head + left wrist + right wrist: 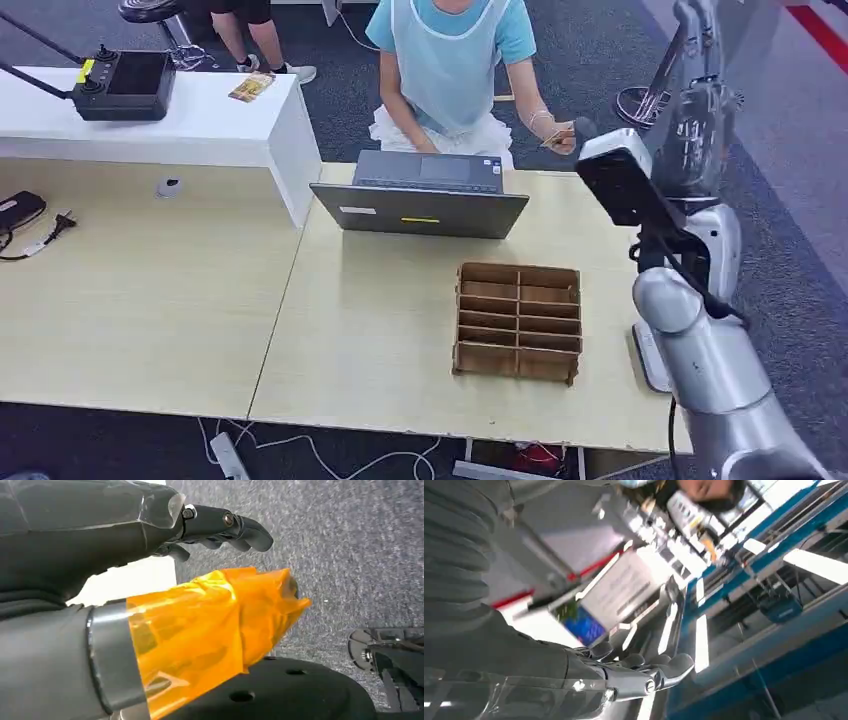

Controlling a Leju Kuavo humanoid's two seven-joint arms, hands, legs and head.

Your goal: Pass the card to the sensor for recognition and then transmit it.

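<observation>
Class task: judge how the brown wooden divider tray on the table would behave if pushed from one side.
The divider tray looks like thin slotted board, so probably light and stiff. It sits low and flat on the table, so it would likely slide rather than tip. Its thin partitions may be fragile.

The right arm (715,375) is a smooth silver tube with rounded joints, a thin black cable running along it, and a black box with a pale top mounted near its wrist. The left hand (150,560) has a glossy dark grey cover and dark fingers (240,530) joined with small silver screws, and below it is a thick grey cylinder wrapped in crinkled orange film above a silver band. The right hand (589,680) looks grey and ribbed with silvery fingers, though that view is blurred.
</observation>
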